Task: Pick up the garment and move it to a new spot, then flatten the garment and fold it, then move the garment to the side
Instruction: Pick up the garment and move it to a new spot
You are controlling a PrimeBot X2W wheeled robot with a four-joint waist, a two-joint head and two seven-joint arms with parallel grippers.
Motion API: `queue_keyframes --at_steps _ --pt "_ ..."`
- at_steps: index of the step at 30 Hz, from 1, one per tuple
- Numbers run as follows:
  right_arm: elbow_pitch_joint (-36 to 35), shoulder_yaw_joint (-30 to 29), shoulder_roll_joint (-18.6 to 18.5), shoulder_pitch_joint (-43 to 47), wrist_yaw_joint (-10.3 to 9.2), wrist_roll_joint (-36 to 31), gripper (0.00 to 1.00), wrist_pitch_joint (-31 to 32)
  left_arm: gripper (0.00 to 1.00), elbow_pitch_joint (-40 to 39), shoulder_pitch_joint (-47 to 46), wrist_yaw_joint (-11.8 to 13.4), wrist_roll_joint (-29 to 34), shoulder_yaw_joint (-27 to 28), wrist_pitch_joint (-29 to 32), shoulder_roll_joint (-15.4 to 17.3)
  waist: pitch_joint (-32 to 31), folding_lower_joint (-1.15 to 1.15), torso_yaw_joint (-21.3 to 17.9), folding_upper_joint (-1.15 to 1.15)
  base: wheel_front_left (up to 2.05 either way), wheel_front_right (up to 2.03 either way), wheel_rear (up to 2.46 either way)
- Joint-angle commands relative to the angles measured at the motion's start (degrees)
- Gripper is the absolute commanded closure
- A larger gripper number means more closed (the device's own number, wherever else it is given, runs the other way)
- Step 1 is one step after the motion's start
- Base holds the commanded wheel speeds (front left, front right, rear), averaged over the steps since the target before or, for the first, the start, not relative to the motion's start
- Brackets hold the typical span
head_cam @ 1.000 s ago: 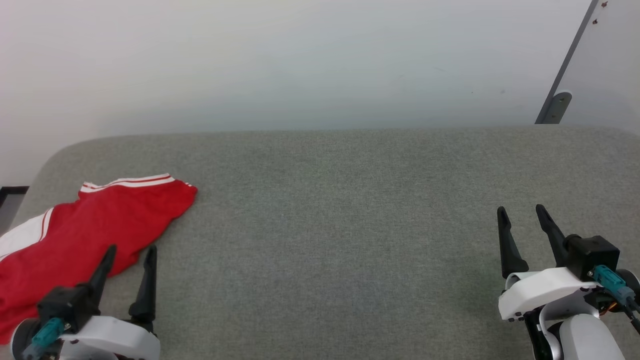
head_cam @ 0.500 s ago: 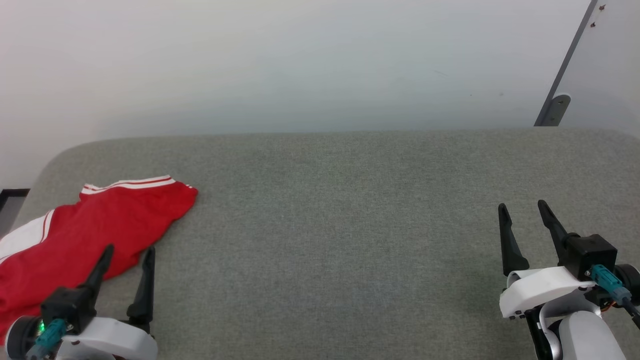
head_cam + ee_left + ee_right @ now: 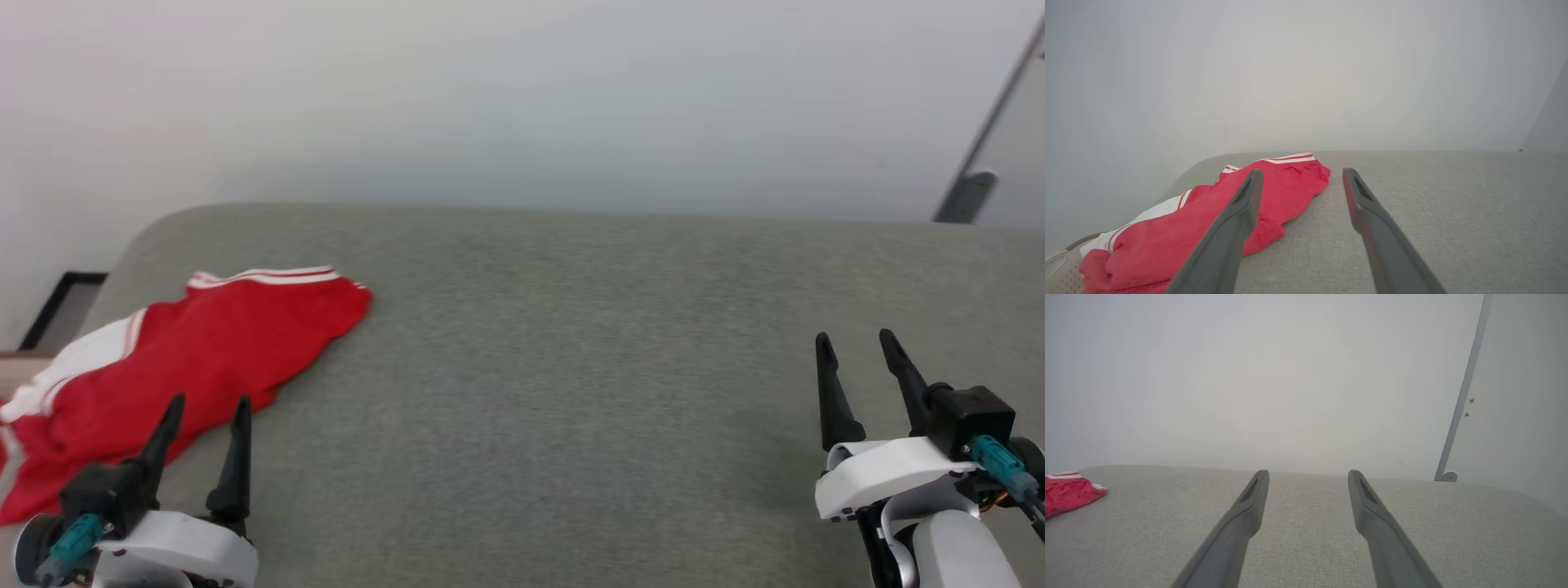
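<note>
Head view, findings. My left end effector (image 3: 210, 399) stands fully open and empty. One finger lines up with the near edge of the garment (image 3: 204, 343), but it is well above it, not touching. My right end effector (image 3: 853, 335), well apart at 4 o'clock, is equally wide open and empty. The garment lies crumpled at 9 o'clock on the desk (image 3: 571, 367), near the rounded left corner.

Risks: its 8 o'clock end reaches the desk's left edge, so a shallow pinch or a sideways push could slide it off. Grabbing one layer could leave it bunched.

Open room: bare desk from 12 through 4 o'clock. The wall at 12 limits forward reach.
</note>
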Motion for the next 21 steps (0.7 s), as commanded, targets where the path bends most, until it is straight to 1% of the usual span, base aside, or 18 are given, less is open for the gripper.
queue_keyframes --at_steps 1,10,17,21 --pt "0.09 0.35 -0.03 0.48 -0.08 0.27 0.0 -0.26 0.0 0.22 -0.51 0.1 0.03 0.28 -0.02 -0.28 -0.05 0.0 3.56 0.0 0.0 0.0 0.0" --pt "1.56 4.36 -0.02 -0.55 -0.08 1.57 0.0 -0.34 0.0 1.49 -0.13 0.1 1.37 2.51 -0.02 -2.15 -0.29 0.0 14.39 0.0 0.0 0.0 0.0" --pt "2.23 5.82 0.0 -1.16 -0.08 2.0 0.0 -0.37 0.0 2.3 -0.82 0.1 2.52 2.82 -0.02 -3.98 -0.52 0.0 23.71 0.0 0.0 0.0 0.0" --pt "3.2 10.04 0.07 -4.1 -0.08 2.69 0.0 -0.38 0.0 1.7 0.38 0.11 1.84 5.88 -0.02 -4.54 1.27 0.0 25.65 0.0 0.0 0.0 0.0"
